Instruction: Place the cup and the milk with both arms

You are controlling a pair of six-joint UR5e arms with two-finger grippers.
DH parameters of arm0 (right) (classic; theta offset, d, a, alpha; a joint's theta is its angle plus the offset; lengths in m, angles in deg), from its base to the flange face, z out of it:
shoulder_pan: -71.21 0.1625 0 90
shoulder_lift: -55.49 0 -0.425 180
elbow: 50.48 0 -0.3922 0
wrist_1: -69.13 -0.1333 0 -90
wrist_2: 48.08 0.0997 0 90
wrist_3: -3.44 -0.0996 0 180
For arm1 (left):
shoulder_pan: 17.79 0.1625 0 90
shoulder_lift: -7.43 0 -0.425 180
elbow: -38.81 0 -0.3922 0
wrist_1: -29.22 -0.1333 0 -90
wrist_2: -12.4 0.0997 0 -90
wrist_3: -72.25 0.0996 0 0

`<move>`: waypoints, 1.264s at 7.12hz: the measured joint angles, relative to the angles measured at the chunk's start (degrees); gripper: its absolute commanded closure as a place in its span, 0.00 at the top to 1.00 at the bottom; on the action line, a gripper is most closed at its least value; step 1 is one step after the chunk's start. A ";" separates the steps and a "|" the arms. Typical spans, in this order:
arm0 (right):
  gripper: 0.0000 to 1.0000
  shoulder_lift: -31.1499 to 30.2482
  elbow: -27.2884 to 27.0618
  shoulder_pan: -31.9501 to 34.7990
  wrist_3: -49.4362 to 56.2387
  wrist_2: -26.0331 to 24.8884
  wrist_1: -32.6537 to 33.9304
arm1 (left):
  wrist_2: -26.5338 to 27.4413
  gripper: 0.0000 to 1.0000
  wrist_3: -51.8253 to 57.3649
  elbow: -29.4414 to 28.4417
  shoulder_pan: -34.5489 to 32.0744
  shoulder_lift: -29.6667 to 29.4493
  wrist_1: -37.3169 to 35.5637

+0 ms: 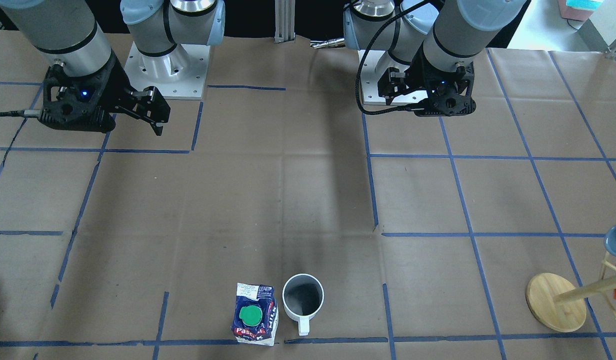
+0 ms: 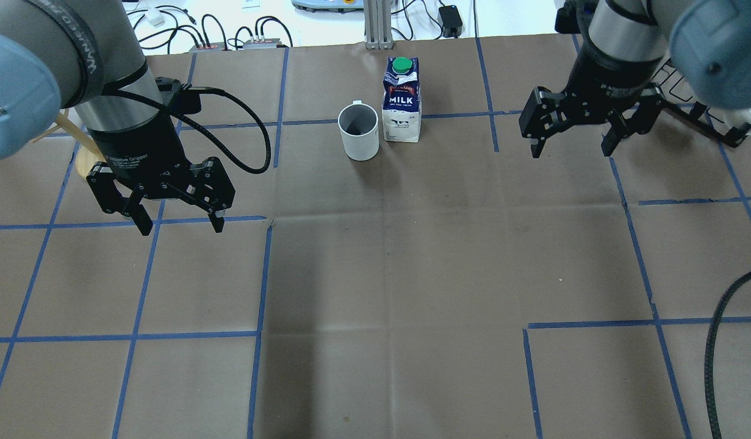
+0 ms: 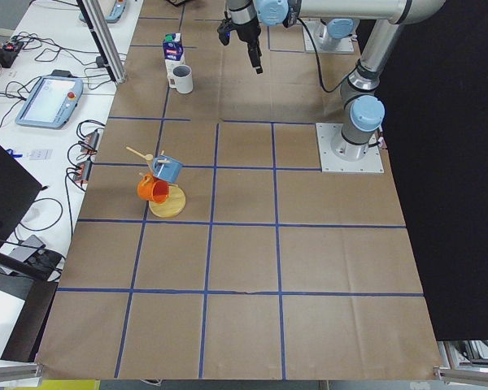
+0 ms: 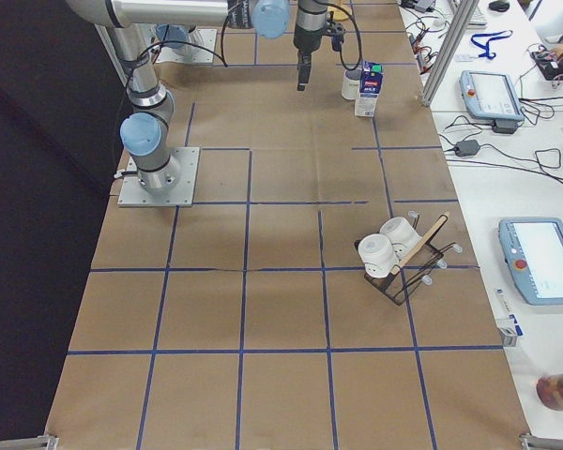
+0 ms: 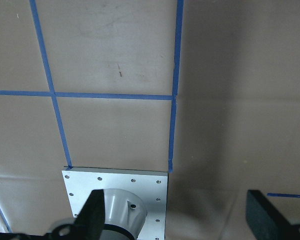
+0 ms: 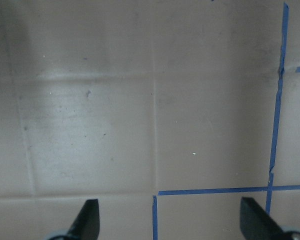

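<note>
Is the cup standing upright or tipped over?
Upright: the cup shows its round open mouth from above and stands on its base beside the milk.

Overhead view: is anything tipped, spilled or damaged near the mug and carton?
Nothing spilled or tipped. The white ceramic mug and the blue-and-white milk carton stand upright side by side, green cap on; the carton's lower face looks slightly creased.

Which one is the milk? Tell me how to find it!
Find the big brown table and look at the middle of one long edge. Two things stand there side by side: a white cup and the milk. The milk is the taller one, a blue-and-white box with a round green cap.
</note>
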 measured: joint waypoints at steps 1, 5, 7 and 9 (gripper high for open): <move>1.00 -2.13 -2.59 -0.12 -0.58 0.05 3.35 | 0.07 1.00 0.03 0.67 -0.10 1.07 -2.43; 1.00 1.30 4.39 0.05 -4.00 0.25 -1.69 | 0.01 1.00 -0.42 4.97 -0.18 6.59 -9.03; 1.00 1.72 4.93 0.06 -3.70 0.25 -2.59 | -0.18 1.00 -0.32 7.31 0.05 9.27 -10.63; 1.00 1.76 4.94 0.07 -3.40 0.20 -2.69 | 0.05 1.00 -0.35 7.96 0.21 9.72 -12.37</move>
